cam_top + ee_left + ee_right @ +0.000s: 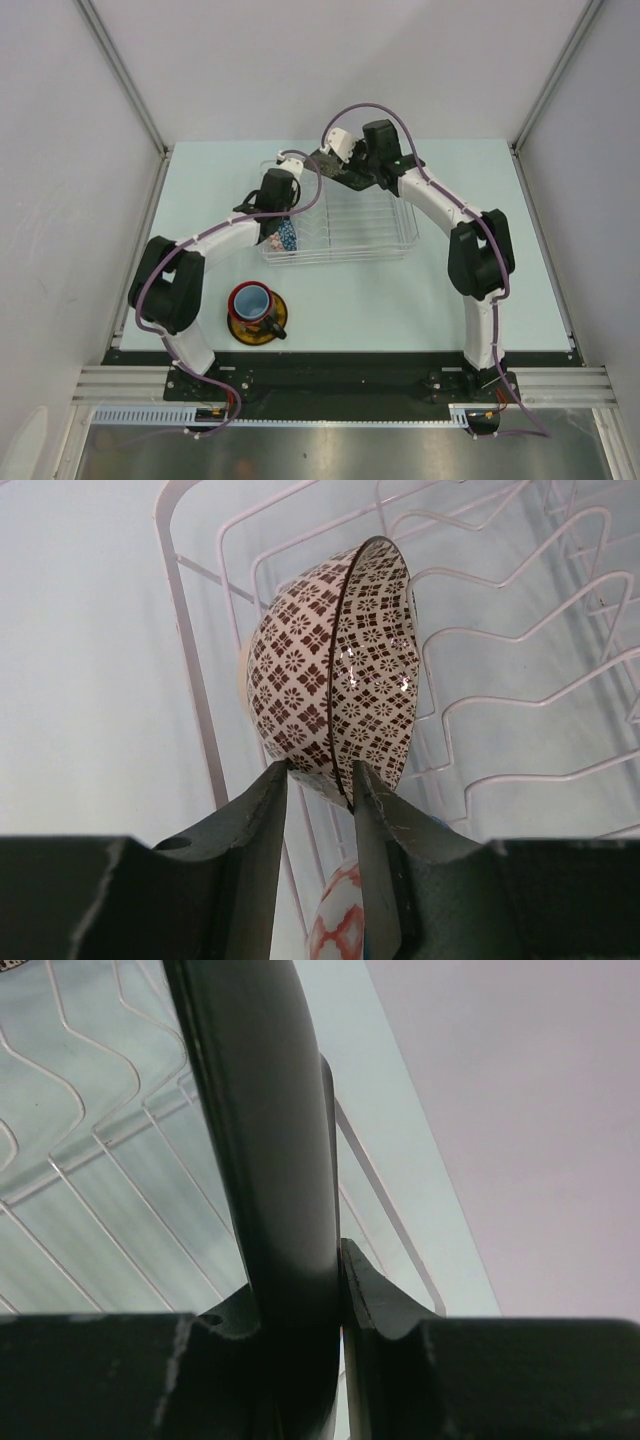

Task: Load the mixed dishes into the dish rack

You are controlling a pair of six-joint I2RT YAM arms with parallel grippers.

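Note:
The beige netted bowl stands on edge inside the dish rack, and my left gripper is part open around its lower rim. A small blue bowl with a red-lattice outside sits just beneath those fingers in the rack's near left corner. At the rack's far edge my right gripper is shut on the black square plate, whose dark edge fills the right wrist view. The red mug with blue inside stands on the yellow saucer on the table in front of the rack.
The white rack wires and upright prongs lie close around the netted bowl. The rack's clear tray lies under the plate. Grey enclosure walls rise on both sides and behind the pale table.

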